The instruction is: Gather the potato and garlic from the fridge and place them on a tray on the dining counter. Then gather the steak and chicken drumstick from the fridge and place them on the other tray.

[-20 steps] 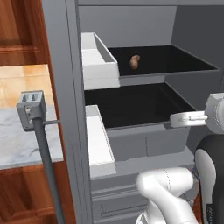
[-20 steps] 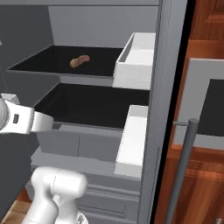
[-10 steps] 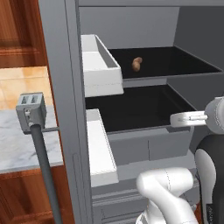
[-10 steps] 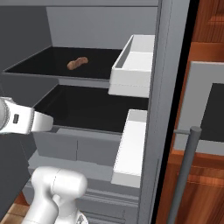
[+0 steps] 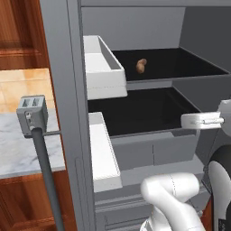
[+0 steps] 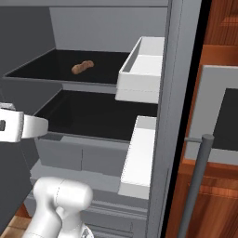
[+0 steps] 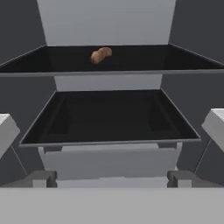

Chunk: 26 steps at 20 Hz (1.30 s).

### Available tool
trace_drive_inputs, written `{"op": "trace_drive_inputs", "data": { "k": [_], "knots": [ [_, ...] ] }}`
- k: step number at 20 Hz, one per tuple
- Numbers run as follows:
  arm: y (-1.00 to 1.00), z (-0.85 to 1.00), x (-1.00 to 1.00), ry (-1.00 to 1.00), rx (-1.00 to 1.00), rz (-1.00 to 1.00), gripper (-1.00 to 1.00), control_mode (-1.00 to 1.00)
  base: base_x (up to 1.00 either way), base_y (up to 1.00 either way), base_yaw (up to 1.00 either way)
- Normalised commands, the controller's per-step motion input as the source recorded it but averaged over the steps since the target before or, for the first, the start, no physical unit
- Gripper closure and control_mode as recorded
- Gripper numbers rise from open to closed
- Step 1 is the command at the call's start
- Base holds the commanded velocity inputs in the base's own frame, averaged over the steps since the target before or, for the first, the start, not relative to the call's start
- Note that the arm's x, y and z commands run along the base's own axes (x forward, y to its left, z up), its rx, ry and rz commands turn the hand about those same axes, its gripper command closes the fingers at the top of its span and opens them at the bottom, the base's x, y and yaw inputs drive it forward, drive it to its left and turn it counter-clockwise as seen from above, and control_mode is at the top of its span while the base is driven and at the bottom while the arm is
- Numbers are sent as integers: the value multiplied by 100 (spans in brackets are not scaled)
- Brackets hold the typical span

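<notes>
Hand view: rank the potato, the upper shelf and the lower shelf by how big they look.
1. lower shelf, though it sits farther from the camera
2. upper shelf
3. potato, by far the smallest

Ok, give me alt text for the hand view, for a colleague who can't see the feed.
The open fridge seen straight on from the hand: two black shelves, with a small brown potato lying on the upper shelf, left of centre. The lower shelf is bare, grey drawers sit below it, and the gripper's open finger tips frame the bottom corners.
</notes>
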Motion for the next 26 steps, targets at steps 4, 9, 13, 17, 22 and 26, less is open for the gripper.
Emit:
{"op": "trace_drive_inputs", "data": {
  "k": [4,9,13,17,22,26],
  "knots": [
    [0,61,22,6,-1,1,-100,-100,0,0,0],
    [0,9,42,3,0,2,-100,-100,0,0,0],
    [0,-4,28,3,0,0,-100,-100,0,0,0],
    [0,-7,71,-3,0,0,-100,-100,0,0,0],
    [9,-20,65,-14,0,-6,-100,-100,0,0,0],
    [30,-3,79,-7,0,-11,-100,-100,0,0,0]
  ]
}}
